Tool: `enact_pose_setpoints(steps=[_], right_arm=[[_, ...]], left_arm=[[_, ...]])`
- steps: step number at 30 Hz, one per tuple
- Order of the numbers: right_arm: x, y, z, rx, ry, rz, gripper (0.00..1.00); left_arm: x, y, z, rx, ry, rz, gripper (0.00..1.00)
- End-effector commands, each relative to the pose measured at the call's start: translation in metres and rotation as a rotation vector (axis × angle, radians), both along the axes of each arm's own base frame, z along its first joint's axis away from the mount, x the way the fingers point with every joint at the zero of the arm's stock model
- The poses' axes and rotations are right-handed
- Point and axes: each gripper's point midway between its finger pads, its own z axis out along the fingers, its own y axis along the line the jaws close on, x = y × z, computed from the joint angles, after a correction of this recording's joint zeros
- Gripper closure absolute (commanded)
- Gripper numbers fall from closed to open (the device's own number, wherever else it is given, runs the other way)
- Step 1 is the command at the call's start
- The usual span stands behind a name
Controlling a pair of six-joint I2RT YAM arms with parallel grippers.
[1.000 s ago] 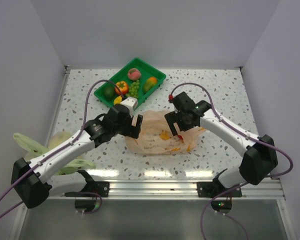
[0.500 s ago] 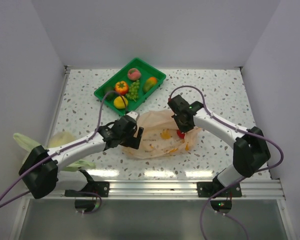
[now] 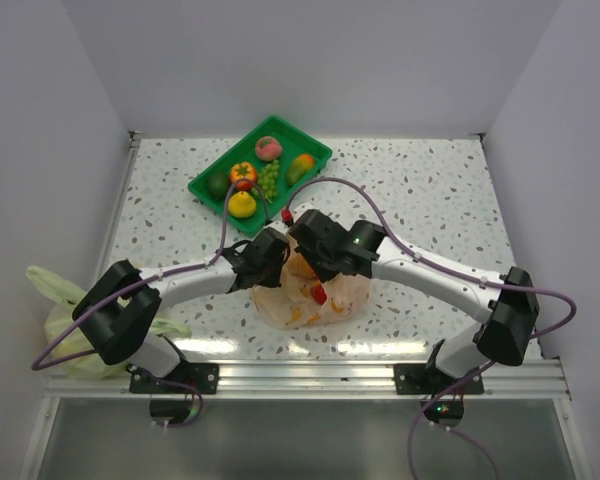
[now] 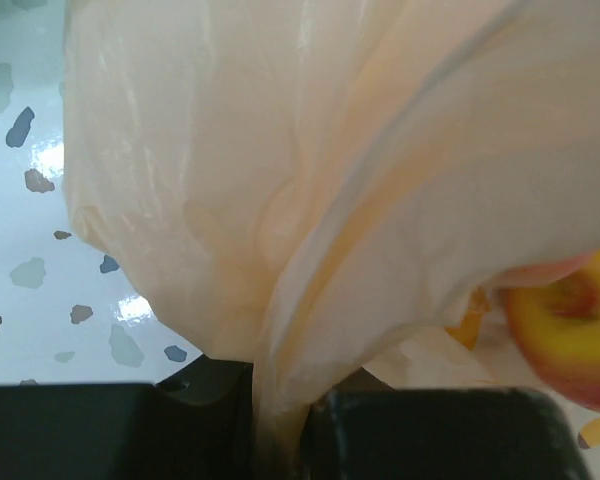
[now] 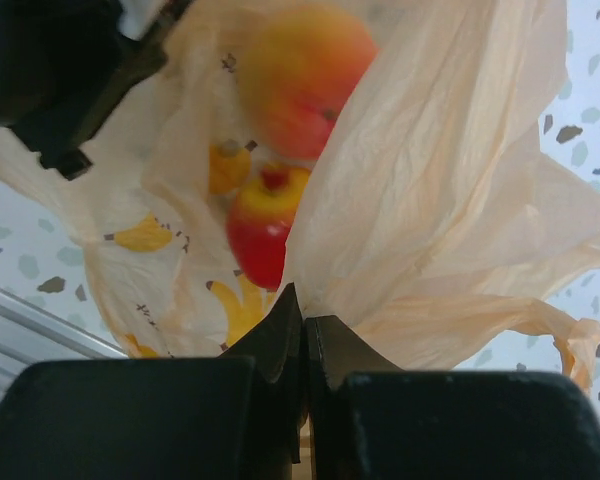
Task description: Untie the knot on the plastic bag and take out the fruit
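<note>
A white speckled table point(image 3: 430, 180) carries everything, and the two white-and-black arms reach inward over its near middle. Between them sits the thin pale orange plastic bag point(image 3: 290, 310), its film gathered upward where the arms meet and its lower part resting on the table near the front edge. A green rectangular plastic tray point(image 3: 302, 134) lies farther back, holding a peach-pink fruit point(image 3: 268, 148), a green grape bunch point(image 3: 268, 178) and other small pieces. A crumpled yellow-green bag point(image 3: 65, 310) lies at the left edge. Inside the orange bag a red-and-yellow apple point(image 5: 263, 235) shows uncovered through the opening. The left claw point(image 4: 277, 440) is clenched on a fold of that bag, and the right claw point(image 5: 304, 350) pinches another fold tightly.
</note>
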Motion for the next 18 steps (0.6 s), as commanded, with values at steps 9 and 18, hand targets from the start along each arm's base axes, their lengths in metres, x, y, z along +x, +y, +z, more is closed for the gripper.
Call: enact_pose_setpoints(steps=[9,18], right_arm=[[0.038,-0.064,-0.035,0.050,0.004,-0.334,1.00],[0.025,-0.060,-0.060,0.114,0.072,-0.336,1.00]], left_arm=[[0.011,-0.003,0.023,-0.057,-0.088,0.040,0.88],[0.016,0.000,0.059,-0.077,-0.155,0.040,0.61]])
